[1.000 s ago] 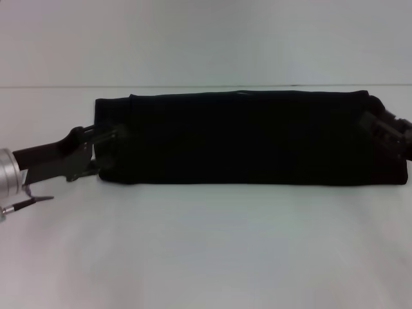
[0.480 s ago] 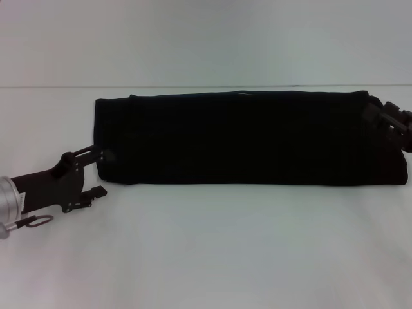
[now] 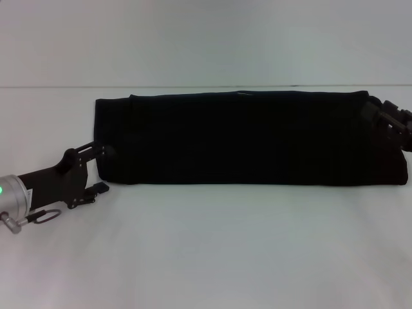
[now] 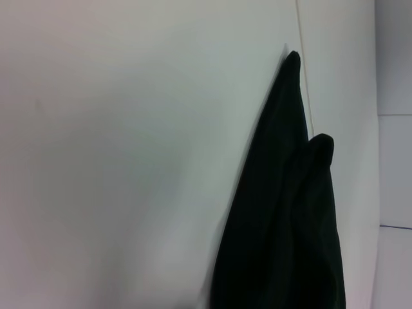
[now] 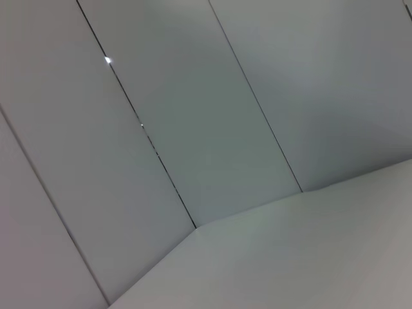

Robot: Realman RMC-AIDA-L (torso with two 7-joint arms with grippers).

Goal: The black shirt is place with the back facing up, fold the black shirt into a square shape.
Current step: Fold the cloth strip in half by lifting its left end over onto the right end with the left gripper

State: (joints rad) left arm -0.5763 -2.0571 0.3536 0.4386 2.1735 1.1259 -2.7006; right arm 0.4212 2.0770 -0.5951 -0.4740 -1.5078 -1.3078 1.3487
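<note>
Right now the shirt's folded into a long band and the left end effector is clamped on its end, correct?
Not quite. The shirt is a long band, but the head view shows the left end effector open at the cloth's front left corner, with one finger over the cloth.

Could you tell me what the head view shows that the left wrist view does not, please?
Only the head view shows the black shirt whole, as a long folded band, with the left gripper open at its left end and the right gripper at its right end. Only the left wrist view shows that end close up, as two layered points of cloth, with wall panels beyond. Both show the shirt lying on the white table.
</note>
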